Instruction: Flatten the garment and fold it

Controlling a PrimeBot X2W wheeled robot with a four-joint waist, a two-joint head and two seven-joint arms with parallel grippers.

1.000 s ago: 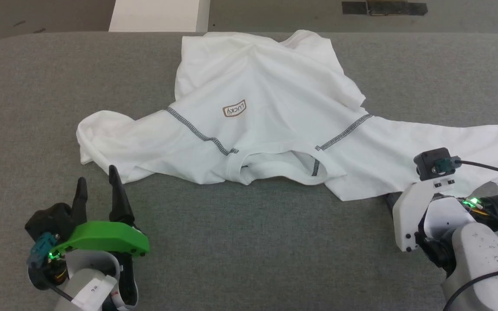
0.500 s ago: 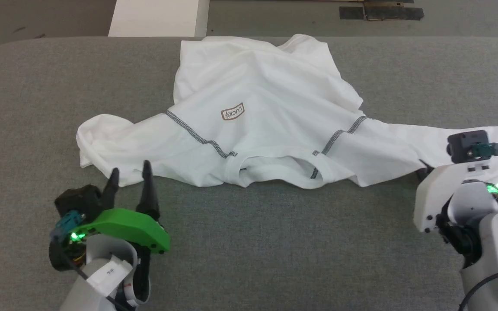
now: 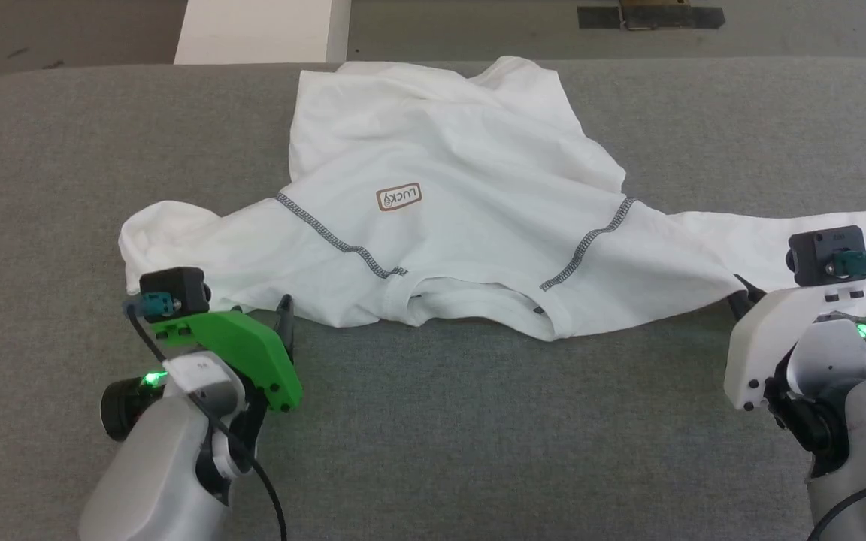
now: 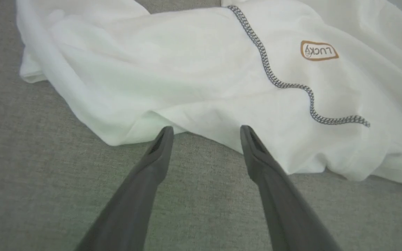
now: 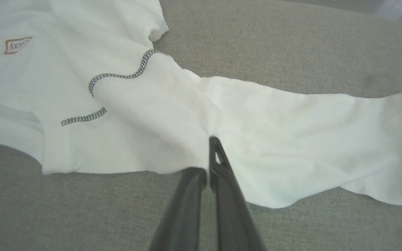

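Observation:
The white garment (image 3: 448,210) lies crumpled on the grey table (image 3: 478,421), with its collar toward me and its logo patch (image 3: 399,197) facing up. Dark zigzag seams (image 3: 335,242) run down both shoulders. My left gripper (image 4: 205,132) stands open just above the table, its fingertips (image 4: 166,132) just short of the near edge of the garment's (image 4: 187,76) left sleeve. In the head view the left gripper (image 3: 275,312) is mostly hidden by its green mount. My right gripper (image 5: 208,157) is shut on the near edge of the garment's (image 5: 152,115) right sleeve, beside the right shoulder (image 3: 737,289).
A rigid white box (image 3: 260,30) stands beyond the table's far edge at the upper left. Dark tape (image 3: 651,15) marks the floor behind it. The right sleeve (image 3: 779,233) trails toward the table's right side. Bare grey surface spreads between my two arms.
My left gripper has moved forward and right toward the left sleeve's near edge. My right gripper has shut on the right sleeve's near edge and lifted it. The camera shifted slightly.

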